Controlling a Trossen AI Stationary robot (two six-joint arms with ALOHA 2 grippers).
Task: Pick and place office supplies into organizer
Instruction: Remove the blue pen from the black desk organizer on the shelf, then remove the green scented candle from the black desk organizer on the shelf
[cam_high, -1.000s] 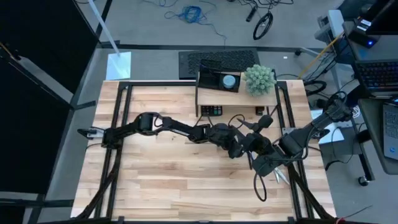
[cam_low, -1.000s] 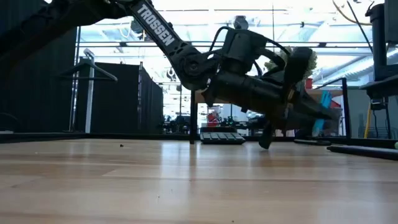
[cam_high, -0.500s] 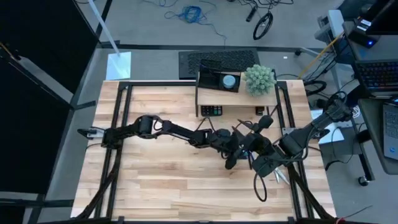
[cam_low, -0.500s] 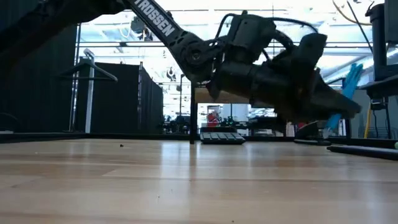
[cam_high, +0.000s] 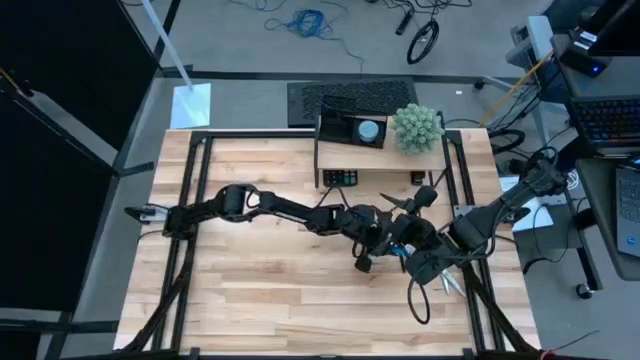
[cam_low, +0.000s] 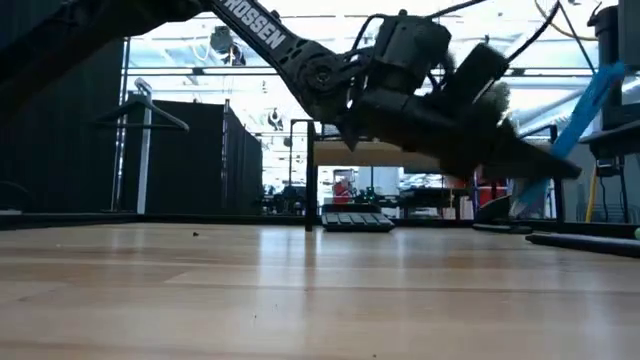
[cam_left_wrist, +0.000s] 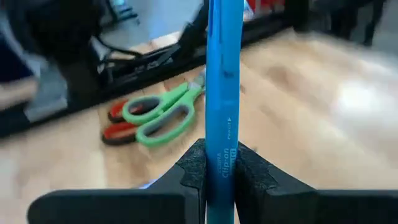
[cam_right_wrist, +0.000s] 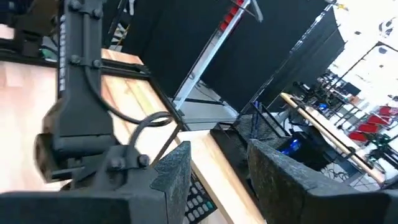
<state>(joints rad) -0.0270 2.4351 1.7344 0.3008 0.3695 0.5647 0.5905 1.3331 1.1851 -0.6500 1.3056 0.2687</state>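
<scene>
Blue pen clamped upright in left gripper above scissors

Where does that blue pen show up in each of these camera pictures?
High view: the blue pen is a blue speck mid-table in the left gripper.
Low view: slanting up at far right.
Left wrist view: upright, centre, clamped between the jaws.
Right wrist view: not in it.
Shared landmark: the left gripper.

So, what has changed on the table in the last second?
The left gripper, shut on the blue pen, rose off the table, tilting the pen up. The right gripper stayed open in front of the shelf; the scissors did not move.
</scene>
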